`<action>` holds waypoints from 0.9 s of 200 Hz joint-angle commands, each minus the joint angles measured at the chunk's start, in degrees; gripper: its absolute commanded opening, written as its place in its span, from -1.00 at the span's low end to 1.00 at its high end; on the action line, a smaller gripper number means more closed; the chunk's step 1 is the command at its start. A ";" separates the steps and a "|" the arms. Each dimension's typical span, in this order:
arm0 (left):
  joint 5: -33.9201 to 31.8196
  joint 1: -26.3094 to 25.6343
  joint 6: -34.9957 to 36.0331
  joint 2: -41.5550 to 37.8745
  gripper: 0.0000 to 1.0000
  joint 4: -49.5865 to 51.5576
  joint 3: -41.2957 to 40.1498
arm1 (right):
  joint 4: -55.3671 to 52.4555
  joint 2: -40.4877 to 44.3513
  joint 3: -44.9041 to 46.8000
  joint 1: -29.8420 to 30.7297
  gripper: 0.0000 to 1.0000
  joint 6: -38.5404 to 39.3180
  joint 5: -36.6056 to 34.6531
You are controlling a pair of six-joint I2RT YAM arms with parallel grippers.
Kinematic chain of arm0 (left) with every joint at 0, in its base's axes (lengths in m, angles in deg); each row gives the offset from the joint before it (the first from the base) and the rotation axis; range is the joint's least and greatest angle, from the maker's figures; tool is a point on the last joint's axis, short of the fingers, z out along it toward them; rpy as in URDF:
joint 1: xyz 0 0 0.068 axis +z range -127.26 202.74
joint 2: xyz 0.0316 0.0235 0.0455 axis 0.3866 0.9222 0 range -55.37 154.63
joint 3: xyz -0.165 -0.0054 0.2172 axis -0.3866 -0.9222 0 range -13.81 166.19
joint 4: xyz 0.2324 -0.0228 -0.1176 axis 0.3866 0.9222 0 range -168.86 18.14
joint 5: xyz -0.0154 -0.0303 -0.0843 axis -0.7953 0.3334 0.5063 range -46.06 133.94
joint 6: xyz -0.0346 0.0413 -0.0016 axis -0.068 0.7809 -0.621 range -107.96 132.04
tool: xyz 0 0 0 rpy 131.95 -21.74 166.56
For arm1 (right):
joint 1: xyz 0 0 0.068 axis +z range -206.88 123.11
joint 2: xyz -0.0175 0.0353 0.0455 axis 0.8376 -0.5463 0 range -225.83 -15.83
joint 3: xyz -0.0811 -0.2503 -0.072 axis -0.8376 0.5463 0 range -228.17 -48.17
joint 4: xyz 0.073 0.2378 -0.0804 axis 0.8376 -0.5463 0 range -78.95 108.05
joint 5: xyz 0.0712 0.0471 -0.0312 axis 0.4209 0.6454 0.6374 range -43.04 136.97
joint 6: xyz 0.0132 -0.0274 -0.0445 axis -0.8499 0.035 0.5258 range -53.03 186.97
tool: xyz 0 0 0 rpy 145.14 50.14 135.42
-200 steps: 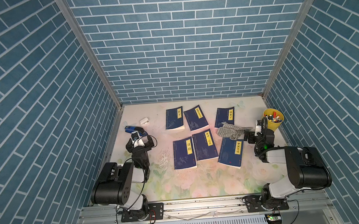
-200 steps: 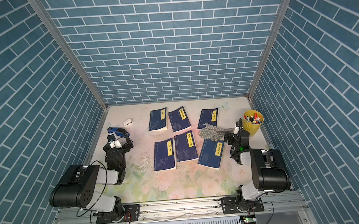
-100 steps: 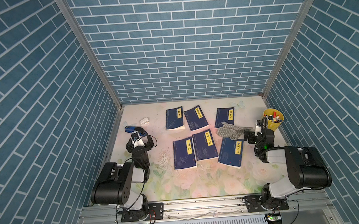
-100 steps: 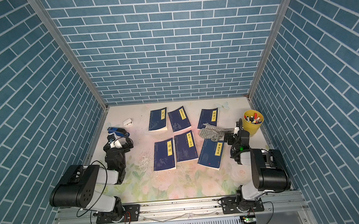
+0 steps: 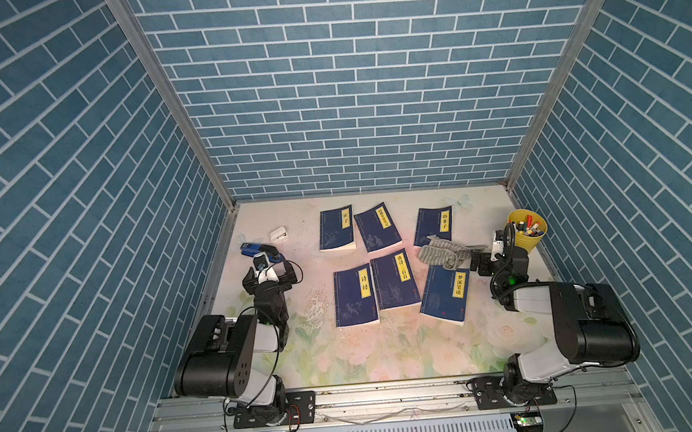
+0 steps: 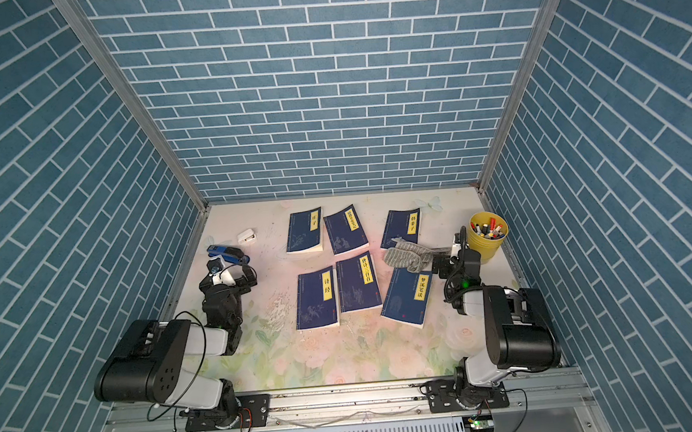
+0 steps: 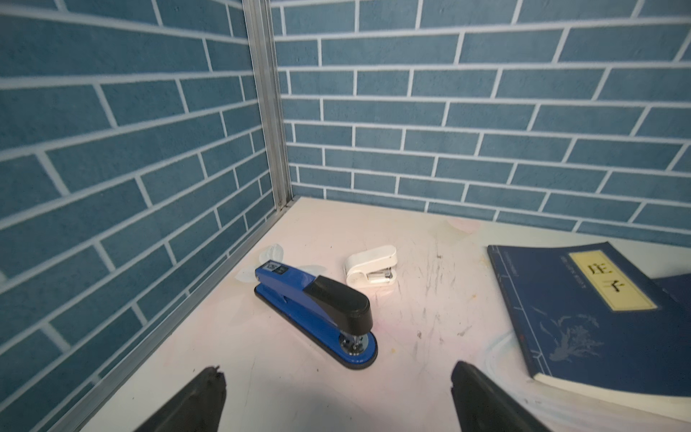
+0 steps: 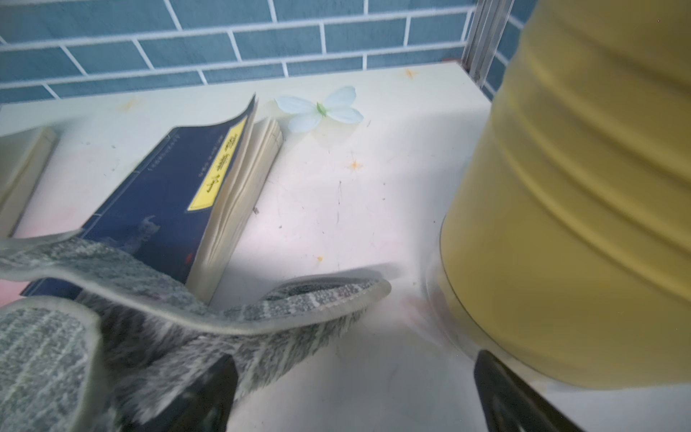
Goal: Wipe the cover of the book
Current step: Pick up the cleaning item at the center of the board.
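Basically nothing moves over the last second: right hand (image 8: 355,396) stays wide open and empty, one finger at the edge of the grey cloth (image 5: 443,254), which drapes over the near end of the far-right book (image 5: 434,224). Left hand (image 7: 336,396) is wide too, idle by the stapler (image 7: 318,310). Wiping looks unstarted.

Light: bright, even, from above. Shadows: soft, faint, on the desk (image 5: 387,347). Top views: sharp. Right wrist view: yellow cup (image 8: 583,187) at right, grey cloth (image 8: 56,355) lower left, both blurred. Left wrist view: brick wall (image 7: 486,112) lines bowed at edges.
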State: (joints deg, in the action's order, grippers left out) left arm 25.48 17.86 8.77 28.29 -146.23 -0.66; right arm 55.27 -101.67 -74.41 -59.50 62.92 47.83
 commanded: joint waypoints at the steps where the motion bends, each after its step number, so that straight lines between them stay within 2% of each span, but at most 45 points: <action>1: -0.55 0.15 -0.41 -4.59 1.00 12.54 5.57 | -10.17 3.53 -5.37 0.64 0.95 2.17 -0.73; 43: 0.31 -0.25 -5.31 -9.27 0.99 23.61 8.88 | -21.04 5.11 -9.90 3.96 0.94 2.06 -5.31; 103: 1.23 -4.48 -7.38 -12.86 1.00 38.24 15.84 | -44.05 4.15 -21.42 13.46 0.98 2.04 -11.96; 136: 1.73 -8.02 -9.36 -13.59 0.99 44.24 18.89 | -49.20 3.77 -24.04 15.88 0.98 -0.52 -10.15; 180: 2.55 -13.08 -11.87 -16.34 0.99 48.35 18.41 | -52.04 0.53 -26.94 15.98 0.98 -0.98 -7.60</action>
State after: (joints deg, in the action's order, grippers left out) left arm 27.32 7.00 -1.00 13.93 -102.52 17.53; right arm 8.29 -98.76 -98.52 -43.54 62.63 38.80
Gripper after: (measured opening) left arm 0.996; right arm 0.993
